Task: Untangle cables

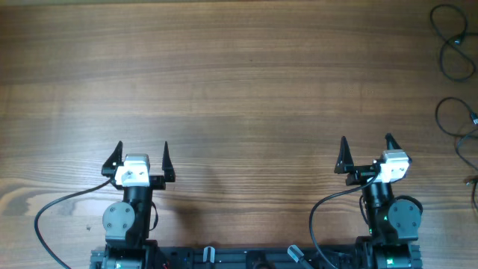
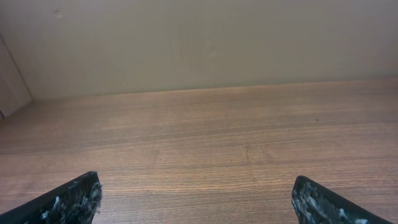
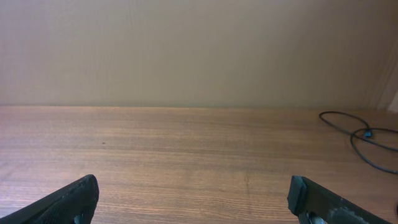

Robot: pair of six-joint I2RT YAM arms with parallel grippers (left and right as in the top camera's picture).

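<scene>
The cables (image 1: 453, 45) are thin black cords in loose loops at the table's far right edge, partly cut off by the overhead frame. More loops (image 1: 457, 123) lie below them. A stretch of cable with a small plug shows at the right of the right wrist view (image 3: 364, 134). My left gripper (image 1: 140, 158) is open and empty near the front left; its wrist view (image 2: 196, 193) shows only bare wood between the fingers. My right gripper (image 1: 367, 153) is open and empty near the front right, well short of the cables, with bare wood between its fingers (image 3: 193, 196).
The wooden table (image 1: 239, 82) spans the view. A pale wall stands behind the table's far edge (image 2: 199, 43). Thick black robot wires (image 1: 52, 205) curve beside each arm base at the front edge.
</scene>
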